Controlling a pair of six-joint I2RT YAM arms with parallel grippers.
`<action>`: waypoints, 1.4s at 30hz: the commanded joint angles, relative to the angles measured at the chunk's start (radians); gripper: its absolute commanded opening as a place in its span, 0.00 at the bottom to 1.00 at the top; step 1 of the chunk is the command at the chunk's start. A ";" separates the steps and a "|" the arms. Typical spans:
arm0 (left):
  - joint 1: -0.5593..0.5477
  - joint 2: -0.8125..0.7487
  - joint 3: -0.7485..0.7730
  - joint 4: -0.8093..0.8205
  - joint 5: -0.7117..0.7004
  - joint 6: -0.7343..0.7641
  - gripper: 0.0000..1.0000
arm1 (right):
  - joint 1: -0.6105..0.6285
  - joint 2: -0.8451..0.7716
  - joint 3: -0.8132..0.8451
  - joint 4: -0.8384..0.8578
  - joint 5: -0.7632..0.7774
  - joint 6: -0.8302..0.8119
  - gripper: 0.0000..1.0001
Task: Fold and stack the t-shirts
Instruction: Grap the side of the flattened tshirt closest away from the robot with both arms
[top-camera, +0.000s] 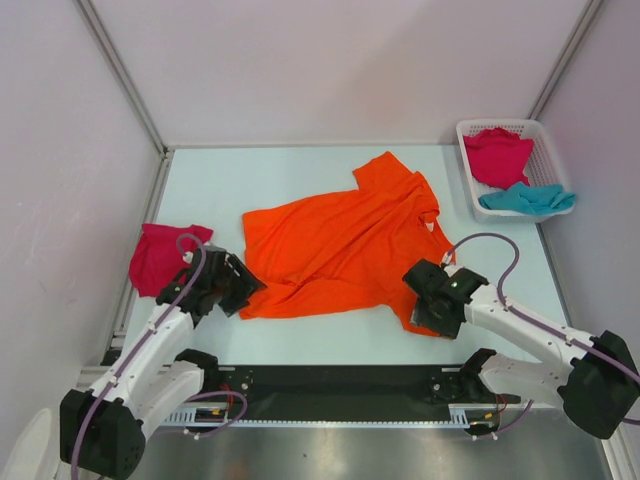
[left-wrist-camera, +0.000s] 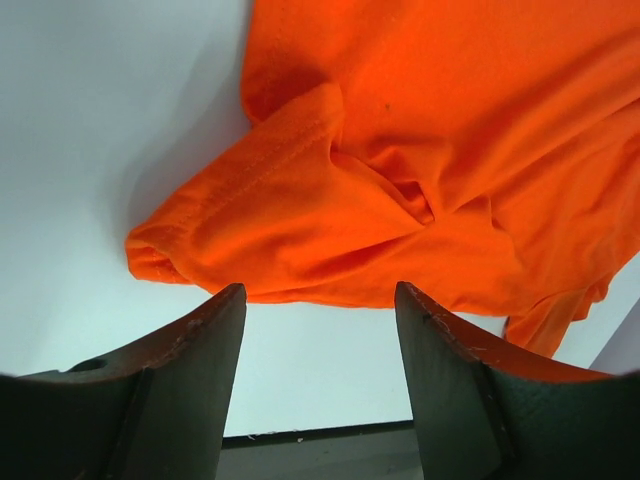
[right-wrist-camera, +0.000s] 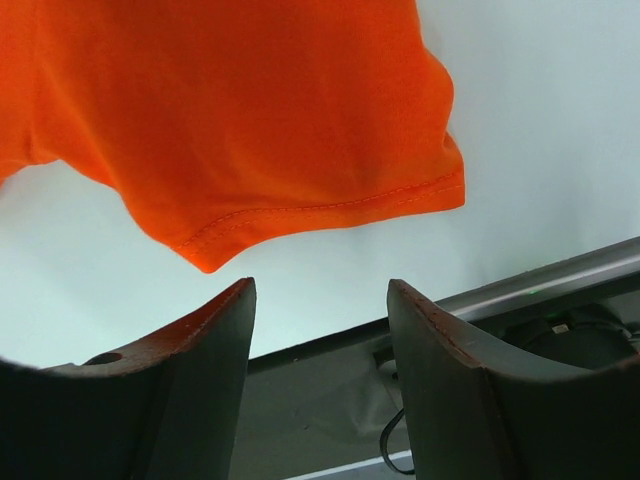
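Note:
The orange t-shirt (top-camera: 340, 245) lies spread and creased on the middle of the table. My left gripper (top-camera: 240, 290) is open and empty at its near left corner; in the left wrist view the bunched corner (left-wrist-camera: 300, 220) lies just beyond the open gripper (left-wrist-camera: 318, 300). My right gripper (top-camera: 422, 305) is open and empty at the shirt's near right corner; the right wrist view shows the hem (right-wrist-camera: 250, 130) just past the gripper (right-wrist-camera: 320, 290). A folded magenta shirt (top-camera: 160, 255) lies at the left. Another magenta shirt (top-camera: 497, 155) and the teal shirt (top-camera: 527, 200) lie in the basket.
The white lattice basket (top-camera: 466, 160) stands at the back right corner. Pale walls close in the table at the left, back and right. The black rail (top-camera: 340, 380) with the arm bases runs along the near edge.

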 joint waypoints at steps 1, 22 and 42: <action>0.056 -0.014 -0.007 0.013 0.025 0.046 0.67 | 0.006 0.023 -0.028 0.057 -0.010 0.009 0.61; 0.119 0.050 -0.058 0.073 0.016 0.070 0.67 | -0.001 0.166 -0.024 0.111 0.033 -0.030 0.62; 0.119 0.006 -0.158 0.122 0.060 0.047 0.57 | -0.014 0.217 -0.077 0.230 0.017 -0.051 0.49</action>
